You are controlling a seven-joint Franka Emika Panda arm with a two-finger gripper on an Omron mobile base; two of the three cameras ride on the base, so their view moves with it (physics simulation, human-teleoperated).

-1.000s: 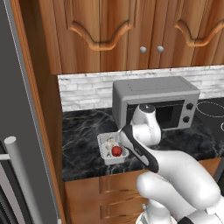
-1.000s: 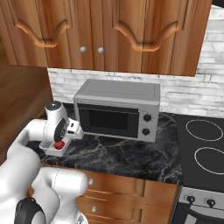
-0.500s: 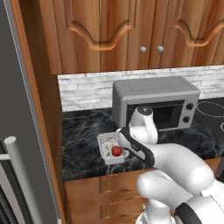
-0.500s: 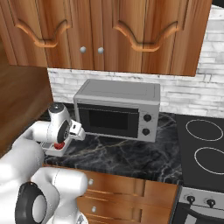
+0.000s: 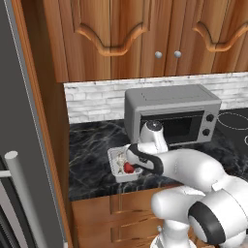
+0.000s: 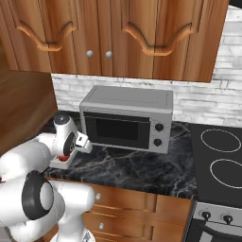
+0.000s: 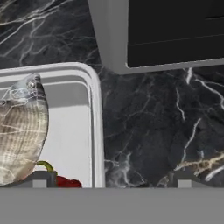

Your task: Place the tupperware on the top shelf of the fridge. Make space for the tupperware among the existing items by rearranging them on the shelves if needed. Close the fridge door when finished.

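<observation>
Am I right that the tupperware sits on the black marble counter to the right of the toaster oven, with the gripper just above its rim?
Not quite. In the left base view, the tupperware sits on the black marble counter to the left of the toaster oven, in front of it. The gripper is just above its rim.

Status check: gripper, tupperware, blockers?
Gripper open, straddling tupperware rim. Tupperware on counter, not gripped. Toaster oven close behind.

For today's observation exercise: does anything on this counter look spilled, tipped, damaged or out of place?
Nothing stands out. The tupperware sits flat on the black marble counter, food inside, beside the toaster oven; the gripper straddles its rim.
</observation>
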